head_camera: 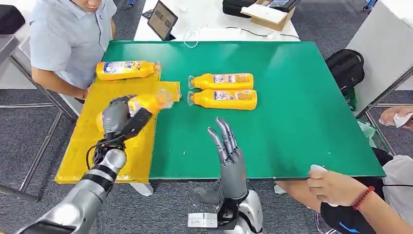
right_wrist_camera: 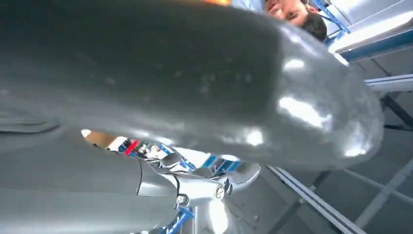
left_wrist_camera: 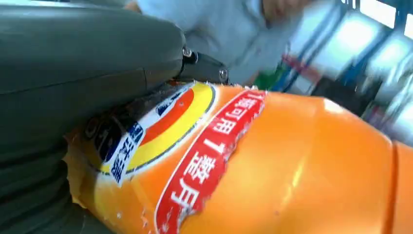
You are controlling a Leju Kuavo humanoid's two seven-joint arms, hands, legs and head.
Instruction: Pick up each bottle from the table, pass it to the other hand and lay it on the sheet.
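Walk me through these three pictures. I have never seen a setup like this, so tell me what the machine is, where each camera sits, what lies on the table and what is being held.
This is a humanoid robot with two silver arms and many-fingered hands. The wide picture is from its head, looking down at a green table. The other two come from cameras at its wrists, so they are close, blurred and turned.

The left hand grips an orange bottle over a yellow sheet that covers the table's left part; the left wrist view shows that bottle's label up close. The right hand is open, fingers raised, holding nothing.

One bottle already lies on the sheet's far end. Two more bottles lie side by side on the green top. People stand at the table's left and right.
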